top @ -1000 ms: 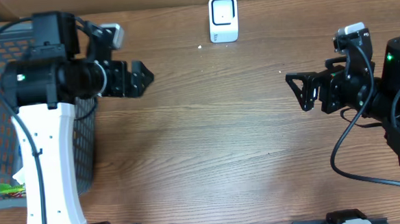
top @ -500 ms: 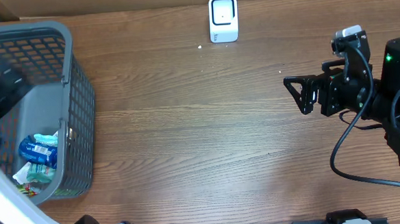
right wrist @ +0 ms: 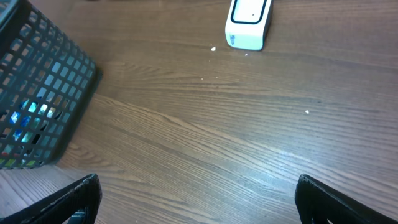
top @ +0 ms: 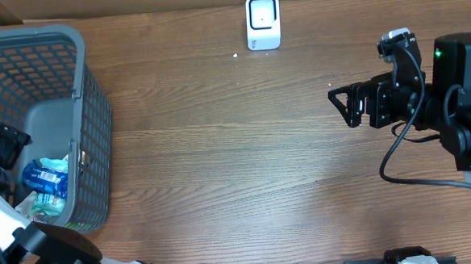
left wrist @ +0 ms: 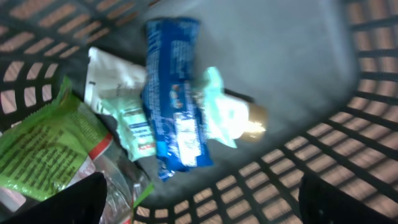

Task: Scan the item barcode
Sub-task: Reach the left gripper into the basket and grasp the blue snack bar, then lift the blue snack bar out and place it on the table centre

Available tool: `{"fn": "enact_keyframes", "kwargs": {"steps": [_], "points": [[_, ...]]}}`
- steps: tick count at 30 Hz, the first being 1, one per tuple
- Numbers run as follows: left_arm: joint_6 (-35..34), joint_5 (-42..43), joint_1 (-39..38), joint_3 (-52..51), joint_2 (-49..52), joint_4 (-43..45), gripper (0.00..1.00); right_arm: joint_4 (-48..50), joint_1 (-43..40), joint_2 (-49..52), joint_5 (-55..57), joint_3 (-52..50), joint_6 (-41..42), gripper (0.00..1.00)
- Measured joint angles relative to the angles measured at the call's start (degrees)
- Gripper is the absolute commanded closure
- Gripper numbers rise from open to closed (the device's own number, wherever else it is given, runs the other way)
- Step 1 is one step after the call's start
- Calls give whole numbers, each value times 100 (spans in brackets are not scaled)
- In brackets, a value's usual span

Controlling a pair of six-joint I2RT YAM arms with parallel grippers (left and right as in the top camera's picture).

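A grey mesh basket stands at the table's left end. Inside lie a blue packet, a white sachet, a mint-green item with a gold cap and a green packet. My left gripper hangs open above them inside the basket, holding nothing. The white scanner stands at the far middle edge. My right gripper is open over bare wood at the right, pointing left, nothing between its fingers.
The basket's walls close in around my left gripper. In the right wrist view the basket is at the left and the scanner at the top. Brown wooden tabletop lies between the two arms.
My left arm has swung from beside the basket's right wall to over its inside, looking down at the packets. My right gripper has shifted slightly left.
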Motion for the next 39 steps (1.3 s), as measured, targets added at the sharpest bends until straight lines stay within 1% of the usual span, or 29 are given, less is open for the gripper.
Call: {"fn": "enact_keyframes", "kwargs": {"steps": [6,8,9,10,14,16,17,19,26,30,34,39], "points": [[-343,-275,0,-914,-2,723,18,-31,0,85,-2,0,0,0],[-415,-345,0,-1222,0,968,25,-28,0,129,0,0,0,0],[-446,-367,0,-1366,0,1082,30,-28,0,157,0,0,-2,0],[-481,-389,0,-1506,0,1207,37,-28,0,184,-2,0,2,0],[-568,-452,0,-2057,0,1668,55,-24,0,317,0,0,-2,0],[-627,-470,0,-2238,0,1762,67,-26,0,361,0,0,2,0],[-651,-503,0,-2280,0,1773,73,-28,0,374,0,0,0,0],[-669,-529,0,-2302,0,1784,96,-28,0,380,-2,0,-2,0],[-660,-579,0,-2299,-4,1768,96,-26,0,380,0,0,-2,0],[-658,-529,0,-2081,-2,1373,96,-26,0,380,0,0,0,0],[-568,-323,-39,-1261,-2,767,96,-15,0,380,-2,0,0,0],[-282,-52,-404,437,-96,151,96,7,0,380,0,0,-4,0]]}}
